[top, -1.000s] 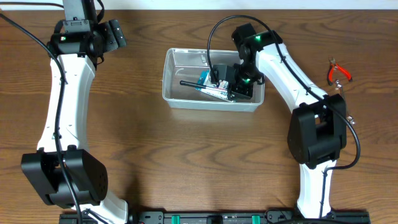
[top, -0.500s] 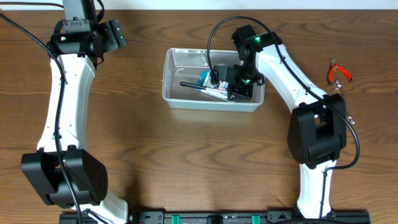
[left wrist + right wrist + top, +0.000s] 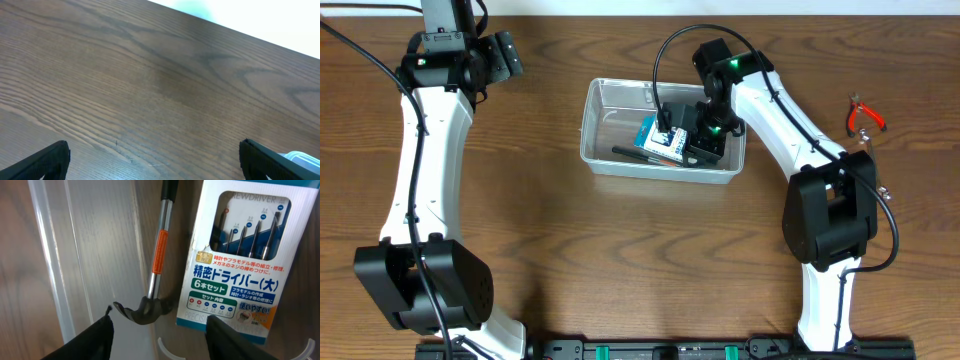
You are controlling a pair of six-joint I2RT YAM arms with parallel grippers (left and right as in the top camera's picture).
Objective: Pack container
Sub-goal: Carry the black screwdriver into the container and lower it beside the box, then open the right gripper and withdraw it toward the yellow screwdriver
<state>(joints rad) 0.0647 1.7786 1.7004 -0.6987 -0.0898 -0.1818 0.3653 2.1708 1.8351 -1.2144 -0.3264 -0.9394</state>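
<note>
On the brown wooden table (image 3: 570,250), the clear rectangular plastic container (image 3: 595,120) sits mid-table, toward the far edge. The right gripper (image 3: 698,138) hangs inside its right end, fingers spread, gripping nothing. The left gripper (image 3: 157,160), likewise spread and empty, waits well apart at the far left. The blue-and-white screwdriver-set box (image 3: 240,265), tilted a second ago, now lies flat beside the small steel hammer (image 3: 159,255): released, I'd say. The red-handled pliers (image 3: 865,115) lie outside, probably next.

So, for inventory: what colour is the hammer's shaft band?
Orange band on the hammer; right wrist view.
</note>
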